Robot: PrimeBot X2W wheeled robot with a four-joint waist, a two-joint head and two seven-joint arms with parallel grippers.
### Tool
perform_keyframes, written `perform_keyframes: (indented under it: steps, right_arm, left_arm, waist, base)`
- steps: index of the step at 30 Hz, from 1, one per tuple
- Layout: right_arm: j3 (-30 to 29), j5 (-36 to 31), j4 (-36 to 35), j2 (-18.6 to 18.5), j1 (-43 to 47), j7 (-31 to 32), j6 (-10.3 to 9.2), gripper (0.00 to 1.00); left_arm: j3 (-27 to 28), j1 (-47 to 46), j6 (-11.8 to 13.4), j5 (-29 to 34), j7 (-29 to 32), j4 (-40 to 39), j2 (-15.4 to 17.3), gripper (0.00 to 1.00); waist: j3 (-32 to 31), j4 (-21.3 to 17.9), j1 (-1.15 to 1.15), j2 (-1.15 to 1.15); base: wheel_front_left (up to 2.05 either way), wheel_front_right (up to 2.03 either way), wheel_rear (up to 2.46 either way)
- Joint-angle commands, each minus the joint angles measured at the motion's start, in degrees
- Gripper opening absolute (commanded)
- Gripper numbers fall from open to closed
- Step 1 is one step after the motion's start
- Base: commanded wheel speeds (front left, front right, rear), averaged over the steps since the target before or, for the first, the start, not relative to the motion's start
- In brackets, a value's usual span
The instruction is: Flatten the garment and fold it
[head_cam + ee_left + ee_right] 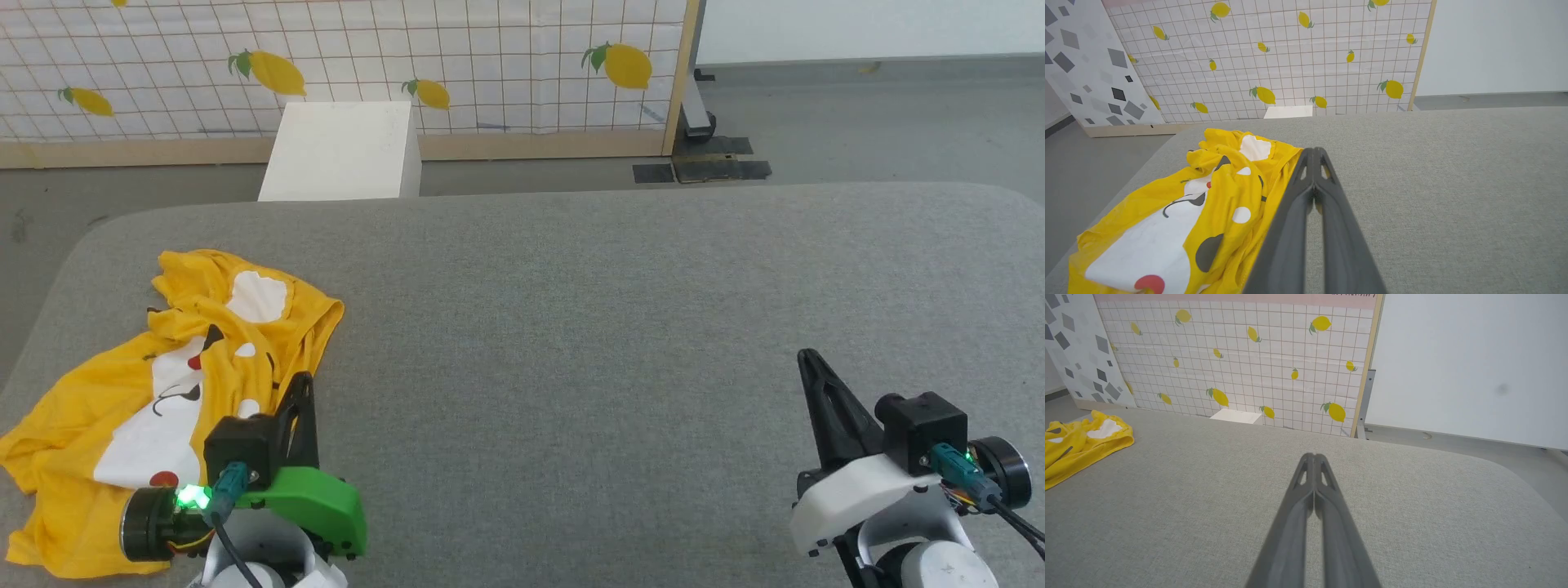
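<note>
Holding both finger pairs pressed together and empty, we have our left gripper (300, 384) just beside the one garment (122, 384), crumpled at the gray padded surface's (612, 310) left end, and our right gripper (810, 359) well apart. We judge the cloth light, soft and limp, best pinched at a hem.

The head camera looks forward and down from high over the grey surface (571, 327) toward the lemon-print panel (490, 65); the left wrist camera sits low, looking along the left hand (1314, 151) toward that panel, close beside the garment (1167, 228); the right wrist camera, low behind the right hand (1314, 456), faces the same panel, well apart from the garment; all three share the panel and the white box (339, 151) before it.
</note>
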Motion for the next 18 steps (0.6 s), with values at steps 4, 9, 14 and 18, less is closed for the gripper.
perform_keyframes:
  steps: [4,9,14,18]
  right_arm:
    - [-0.03,0.06,0.04,0.0,0.02,-0.03,0.0,1.0]
    - [-0.16,0.53,0.35,-0.01,0.13,-0.37,0.0,1.0]
    - [-0.51,1.25,0.83,0.0,0.28,-0.98,0.0,1.0]
    - [-0.73,1.72,1.23,0.0,0.4,-1.45,-0.01,1.0]
  left_arm:
    - [-0.1,0.0,0.01,-0.23,-0.03,0.02,0.01,1.0]
    - [-0.36,0.03,0.1,-0.64,-0.36,0.24,0.01,1.0]
    - [-0.76,0.01,0.3,-1.2,-0.97,0.73,0.0,1.0]
    - [-1.03,-0.04,0.46,-1.63,-1.44,1.13,-0.01,1.0]
  waist:
    - [0.0,0.0,0.0,0.0]
    - [0.01,-0.01,0.0,0.0]
    - [0.02,-0.01,0.0,0.0]
    - [0.03,0.03,0.0,0.0]
  base:
    - [0.0,0.0,0.0]
    - [0.0,0.0,0.0]
    - [0.0,0.0,0.0]
    - [0.0,0.0,0.0]
